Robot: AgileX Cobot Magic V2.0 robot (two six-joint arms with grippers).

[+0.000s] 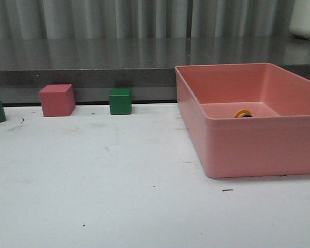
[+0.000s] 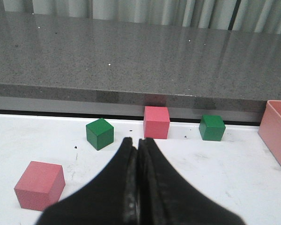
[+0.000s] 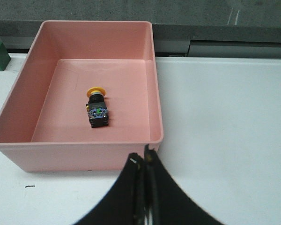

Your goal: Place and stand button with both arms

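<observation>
The right tool (image 3: 146, 161) and left tool (image 2: 137, 146) are seen clenched and empty, while the button (image 3: 97, 107), judged light, rigid and top-heavy, lies sideways inside the pink bin (image 3: 79, 157) and is best gripped across its black base.

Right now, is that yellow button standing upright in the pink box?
No, the button lies on its side on the floor of the pink box.

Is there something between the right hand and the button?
Yes: the pink bin's near wall stands between the right hand and the button, which lies on its side inside the bin.
</observation>
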